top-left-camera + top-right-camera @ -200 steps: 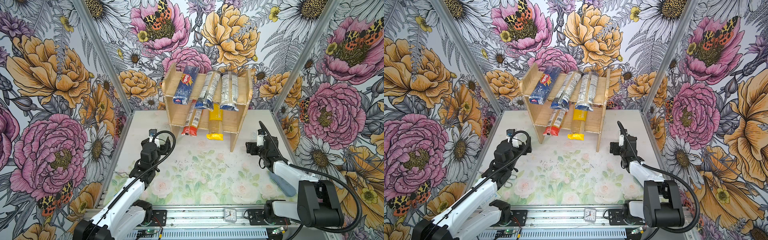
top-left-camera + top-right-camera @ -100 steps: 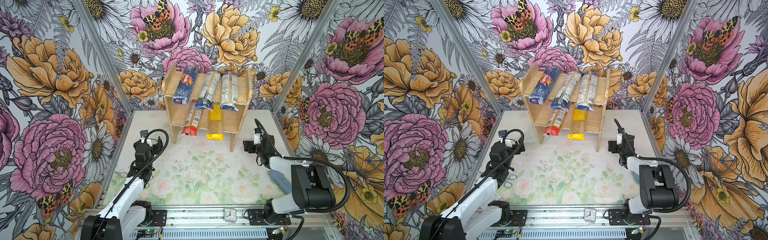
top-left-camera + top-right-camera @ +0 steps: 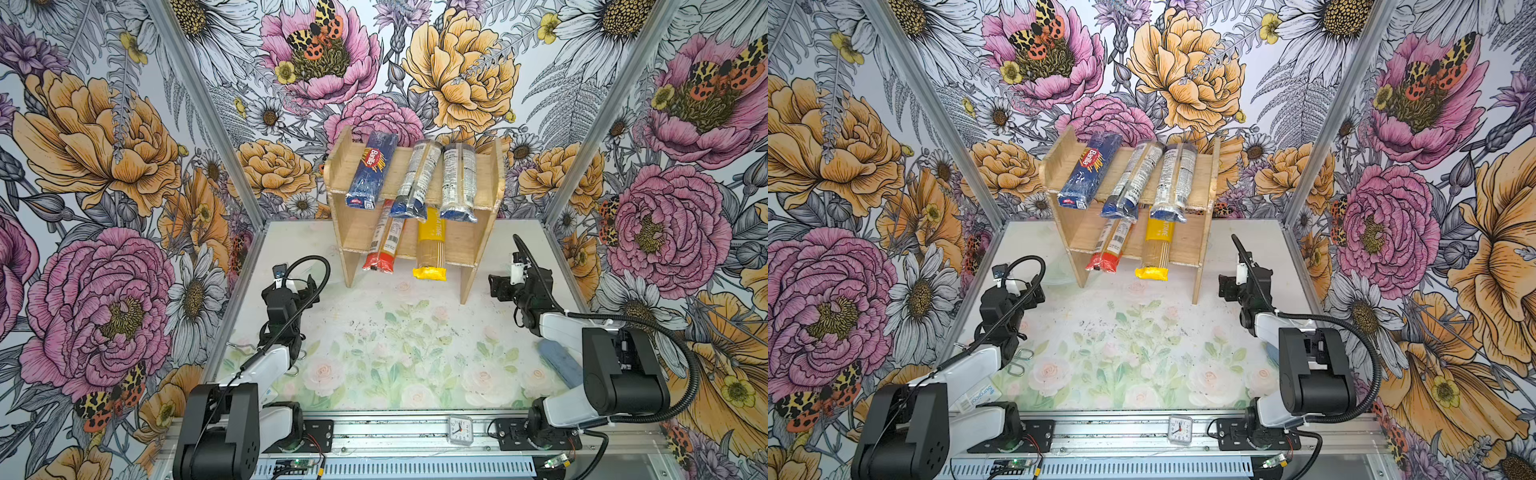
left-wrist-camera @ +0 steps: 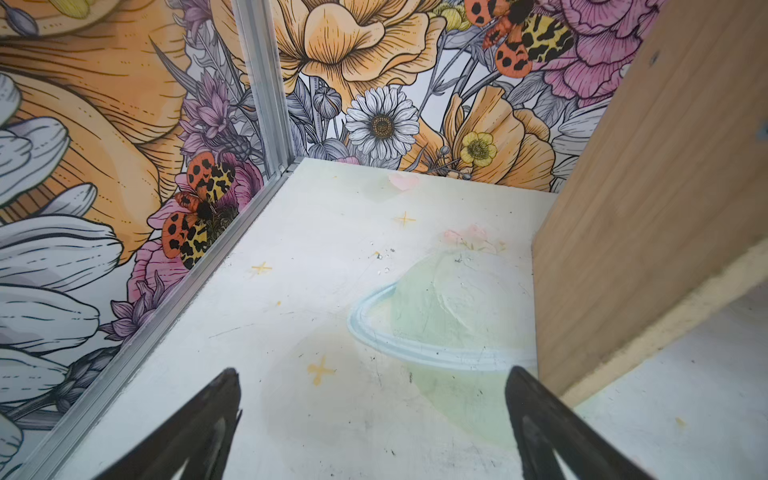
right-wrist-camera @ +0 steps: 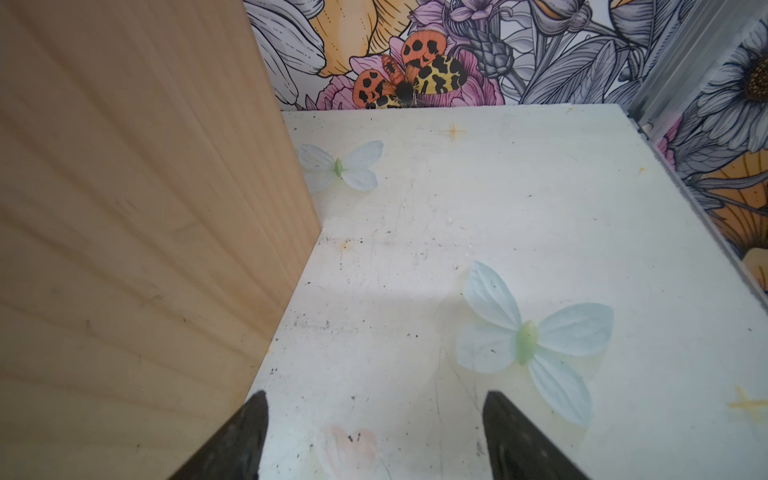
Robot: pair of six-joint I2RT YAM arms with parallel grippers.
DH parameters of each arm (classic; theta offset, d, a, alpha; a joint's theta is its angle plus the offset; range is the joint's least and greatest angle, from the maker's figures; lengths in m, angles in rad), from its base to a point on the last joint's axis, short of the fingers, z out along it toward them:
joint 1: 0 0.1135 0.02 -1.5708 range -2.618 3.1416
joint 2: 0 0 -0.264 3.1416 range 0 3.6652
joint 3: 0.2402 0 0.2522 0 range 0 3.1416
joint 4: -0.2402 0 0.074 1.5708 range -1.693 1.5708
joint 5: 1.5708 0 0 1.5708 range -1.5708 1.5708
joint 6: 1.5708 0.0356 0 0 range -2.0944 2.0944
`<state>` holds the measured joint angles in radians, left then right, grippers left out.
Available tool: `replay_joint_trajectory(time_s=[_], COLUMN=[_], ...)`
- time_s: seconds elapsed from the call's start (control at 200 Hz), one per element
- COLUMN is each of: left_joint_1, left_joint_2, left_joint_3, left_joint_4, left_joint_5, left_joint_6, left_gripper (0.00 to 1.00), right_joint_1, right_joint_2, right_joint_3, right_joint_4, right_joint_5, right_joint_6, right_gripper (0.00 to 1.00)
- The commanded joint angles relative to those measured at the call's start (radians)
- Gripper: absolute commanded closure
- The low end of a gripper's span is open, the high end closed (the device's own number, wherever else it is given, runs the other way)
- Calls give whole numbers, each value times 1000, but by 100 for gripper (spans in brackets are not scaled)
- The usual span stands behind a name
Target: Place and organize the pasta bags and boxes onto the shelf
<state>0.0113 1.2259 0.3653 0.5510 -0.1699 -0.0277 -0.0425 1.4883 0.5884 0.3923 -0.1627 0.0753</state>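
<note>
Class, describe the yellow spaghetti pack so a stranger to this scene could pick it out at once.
Find the wooden shelf at the back and look at its lower tier, which holds two packs. In both top views the yellow pack lies right of the red-ended pack; it alone is yellow.

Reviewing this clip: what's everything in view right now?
shelf: one, light wood, back of table
Barilla pack: one, dark blue, top tier, left
clear packs: two, blue ends, top tier, middle and right
red-ended pack: one, lower tier, left
yellow pack: one, lower tier, middle
pad: one, grey-blue, table, by right arm
clock: one, white, front rail
left gripper: one, black, open, empty
right gripper: one, black, open, empty
</note>
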Motion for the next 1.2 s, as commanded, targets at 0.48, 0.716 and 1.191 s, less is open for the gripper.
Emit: replay_joint_trajectory(time_s=[0.48,0.716,1.191], left_joint_1=[23,26,29], left_joint_2=[262,315,325], left_joint_3=[-13,-9,17], left_joint_4=[381,416,379], left_joint_5=[122,143,190], left_joint_6=[14,15,29], left_gripper=[1,1,1], right_joint_1=[-21,-21,-19], right_joint_2=[36,23,34], right_joint_3=[-32,-75,-182], right_joint_4=[174,239,434], right_joint_5=[11,17,59], right_joint_6=[-25,-22,-12], right_gripper=[18,19,19])
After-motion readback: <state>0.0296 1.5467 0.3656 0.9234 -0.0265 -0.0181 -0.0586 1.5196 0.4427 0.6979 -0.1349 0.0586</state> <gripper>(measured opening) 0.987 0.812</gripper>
